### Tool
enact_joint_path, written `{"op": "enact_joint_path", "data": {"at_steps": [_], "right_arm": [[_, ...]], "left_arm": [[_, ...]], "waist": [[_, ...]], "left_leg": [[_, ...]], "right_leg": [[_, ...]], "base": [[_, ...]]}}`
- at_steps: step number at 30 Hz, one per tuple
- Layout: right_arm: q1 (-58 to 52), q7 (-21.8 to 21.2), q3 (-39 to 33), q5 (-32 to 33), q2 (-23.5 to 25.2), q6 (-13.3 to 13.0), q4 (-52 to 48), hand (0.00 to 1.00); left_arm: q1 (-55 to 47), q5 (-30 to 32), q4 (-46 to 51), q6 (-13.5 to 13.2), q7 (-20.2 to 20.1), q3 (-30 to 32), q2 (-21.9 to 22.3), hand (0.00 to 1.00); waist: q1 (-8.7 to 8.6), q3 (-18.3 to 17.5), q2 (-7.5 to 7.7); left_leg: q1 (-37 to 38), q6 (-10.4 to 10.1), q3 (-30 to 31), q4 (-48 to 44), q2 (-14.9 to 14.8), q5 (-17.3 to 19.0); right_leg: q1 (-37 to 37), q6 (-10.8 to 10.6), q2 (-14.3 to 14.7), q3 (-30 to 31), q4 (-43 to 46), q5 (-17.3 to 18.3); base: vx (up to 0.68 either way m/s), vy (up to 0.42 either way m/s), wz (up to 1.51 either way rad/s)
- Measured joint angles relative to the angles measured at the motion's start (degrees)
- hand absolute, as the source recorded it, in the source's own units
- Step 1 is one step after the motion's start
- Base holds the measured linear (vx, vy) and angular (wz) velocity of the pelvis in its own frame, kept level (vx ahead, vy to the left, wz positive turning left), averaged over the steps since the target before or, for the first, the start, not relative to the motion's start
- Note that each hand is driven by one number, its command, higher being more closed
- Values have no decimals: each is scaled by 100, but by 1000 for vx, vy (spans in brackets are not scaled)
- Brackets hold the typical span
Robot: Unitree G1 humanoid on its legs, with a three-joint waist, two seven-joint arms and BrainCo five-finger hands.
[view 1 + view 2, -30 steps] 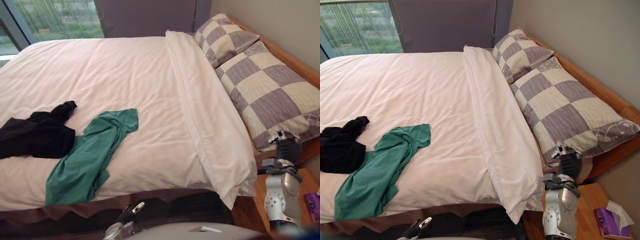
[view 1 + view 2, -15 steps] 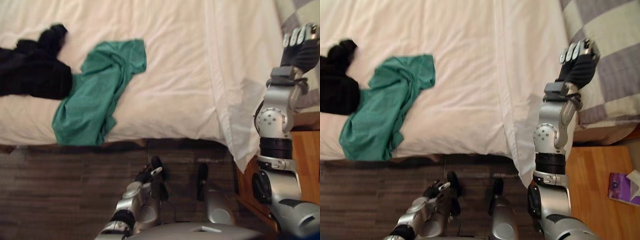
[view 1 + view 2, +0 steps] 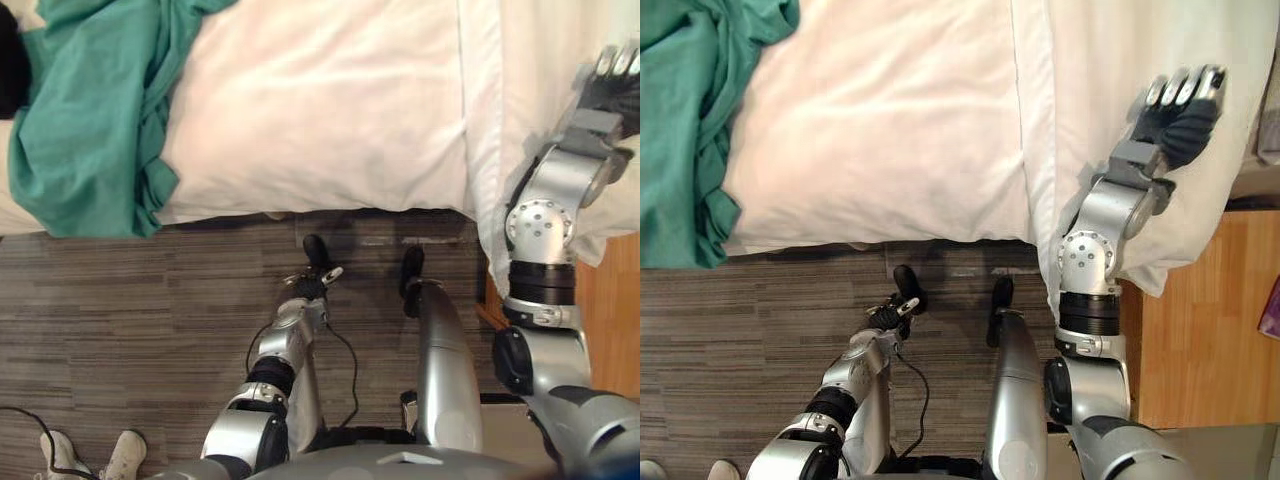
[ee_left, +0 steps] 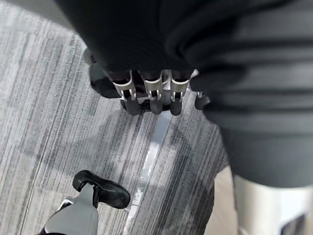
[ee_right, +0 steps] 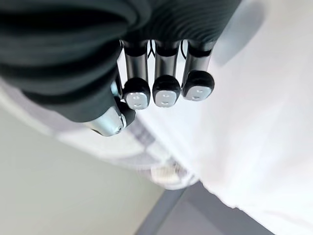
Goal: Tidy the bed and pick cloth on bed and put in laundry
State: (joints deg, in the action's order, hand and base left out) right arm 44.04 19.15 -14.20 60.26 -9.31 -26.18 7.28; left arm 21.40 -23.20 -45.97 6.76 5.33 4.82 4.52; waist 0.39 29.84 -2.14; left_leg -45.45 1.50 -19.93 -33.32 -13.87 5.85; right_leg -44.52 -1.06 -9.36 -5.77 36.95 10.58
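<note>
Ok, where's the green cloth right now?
In the left eye view the green cloth lies upper left, on the robot's left, draped over the near edge of the white duvet beside a black cloth.

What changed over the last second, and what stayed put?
The camera has tipped down toward the floor. The right hand has come down from near the pillow to over the duvet's folded band, open, holding nothing. The left hand still hangs open near the floor. The green cloth lies untouched on the duvet.
</note>
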Motion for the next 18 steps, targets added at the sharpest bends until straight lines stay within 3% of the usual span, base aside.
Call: {"op": "enact_joint_path", "data": {"at_steps": [4,8,12,14,18], "right_arm": [[-144,-826,11,257,90,-174,264,100],[-423,-1376,2,258,284,-283,389,100],[-1231,-2013,0,385,609,-373,717,100],[-1852,-2134,-135,724,805,-279,1497,100],[-3071,-2179,-502,922,1152,45,2625,100]], "left_arm": [[154,-132,-29,13,20,233,34,0],[274,-325,-26,14,134,252,30,0],[214,-371,-33,58,138,251,-6,0],[104,-456,-28,56,131,250,-96,0],[-74,-492,-33,53,120,225,-113,0]], "waist": [[-16,-1,1],[-34,-16,31],[-68,-36,91],[-88,-156,226],[-94,-239,250]], "left_leg": [[-99,-10,-11,-86,-42,41],[-80,-2,-54,-115,-89,60],[378,-2,-187,-61,-131,94],[697,-42,-283,66,-134,120],[1166,-113,-447,329,-118,164]], "right_leg": [[-98,-3,27,42,30,2],[-64,-10,73,85,-24,-7],[360,-36,140,192,-240,-65],[649,-32,155,216,-390,-75],[1058,-48,222,276,-697,-133]], "base": [[2,-40,-6],[31,-40,-5],[60,-17,-19],[80,-1,-17],[88,3,-18]]}}
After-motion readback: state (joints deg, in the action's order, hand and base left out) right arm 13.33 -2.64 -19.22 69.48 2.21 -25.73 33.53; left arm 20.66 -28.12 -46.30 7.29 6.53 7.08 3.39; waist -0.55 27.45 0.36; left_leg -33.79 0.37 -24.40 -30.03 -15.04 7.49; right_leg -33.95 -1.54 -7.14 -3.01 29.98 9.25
